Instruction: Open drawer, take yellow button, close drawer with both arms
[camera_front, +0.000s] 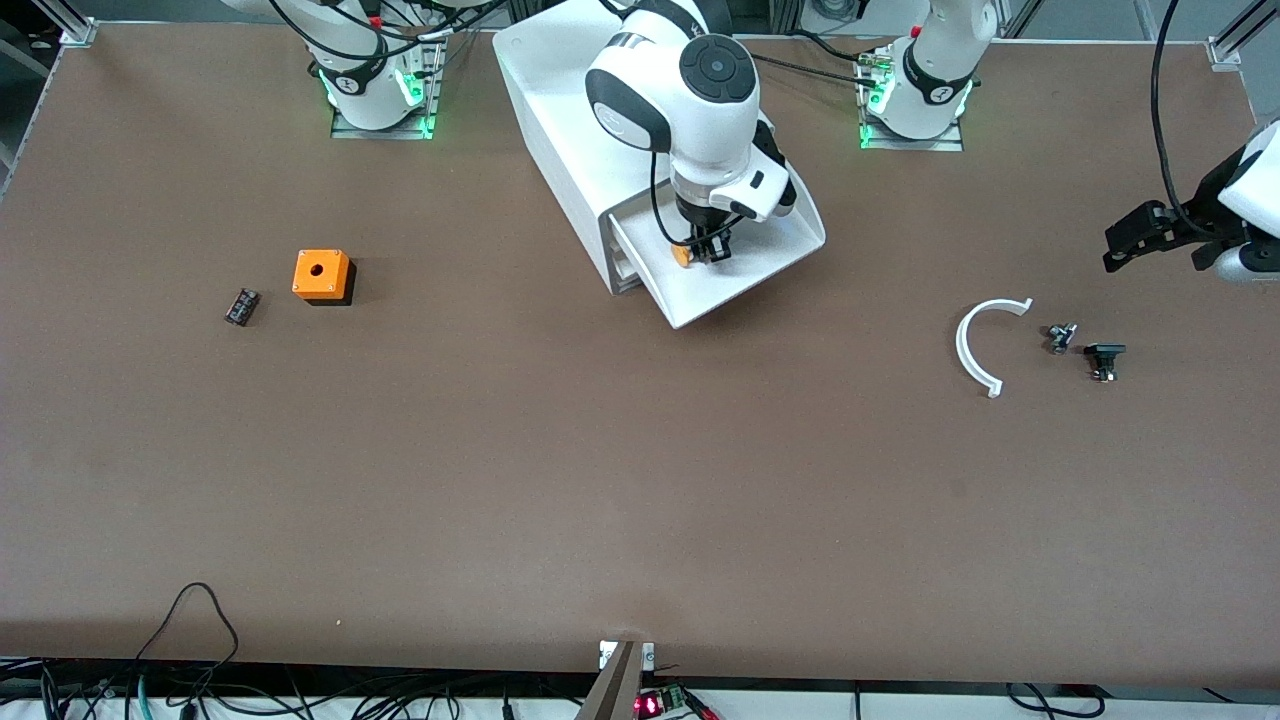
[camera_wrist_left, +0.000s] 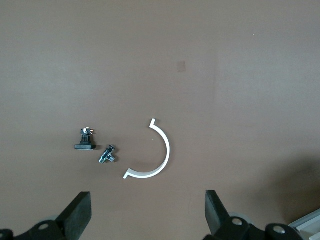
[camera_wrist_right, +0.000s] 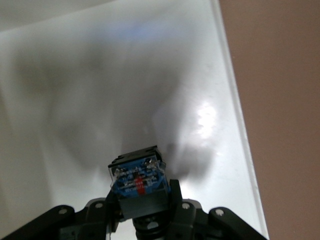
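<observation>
Right claw (camera_wrist_right: 142, 212) clamps button (camera_wrist_right: 137, 182) over drawer (camera_wrist_right: 100, 90).

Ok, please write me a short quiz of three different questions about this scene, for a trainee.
1. True or false: the drawer of the cabinet is pulled open.
2. What does the right tool hold?
A. the orange cube
B. the button
C. the white curved piece
3. Fill in: the left tool is open and waits over the table near the white curved piece, at the ____ arm's end.

Key:
1. True.
2. B: it is shut on the button, over the drawer.
3. left
</observation>
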